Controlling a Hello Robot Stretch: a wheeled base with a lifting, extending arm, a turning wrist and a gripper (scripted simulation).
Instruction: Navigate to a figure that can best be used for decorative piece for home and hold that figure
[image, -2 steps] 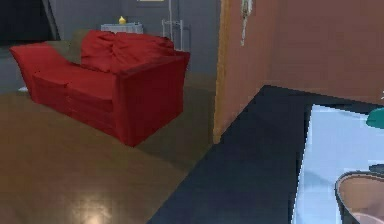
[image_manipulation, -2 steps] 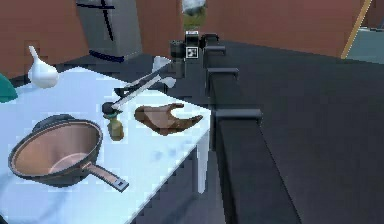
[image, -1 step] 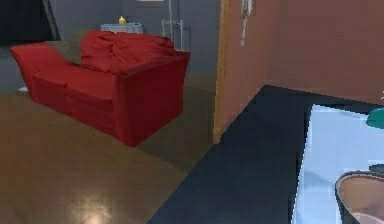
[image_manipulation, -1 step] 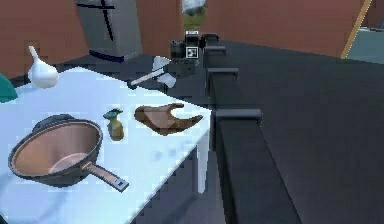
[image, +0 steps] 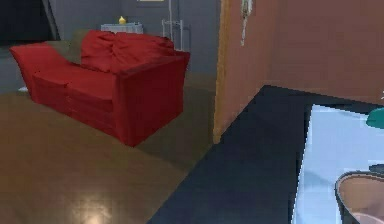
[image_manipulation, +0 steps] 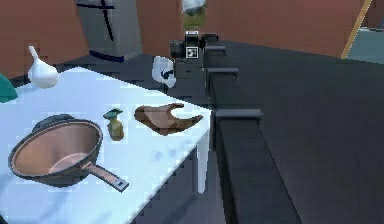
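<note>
Your gripper hangs at the pale white table's far right corner; you cannot tell whether it holds anything. The brown figure, probably your target, lies near that corner, so a sideways nudge could knock it off.

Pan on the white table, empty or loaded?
Empty. The pan shows a bare coppery inside, nothing lying in it, and sits flat on the white table.
</note>
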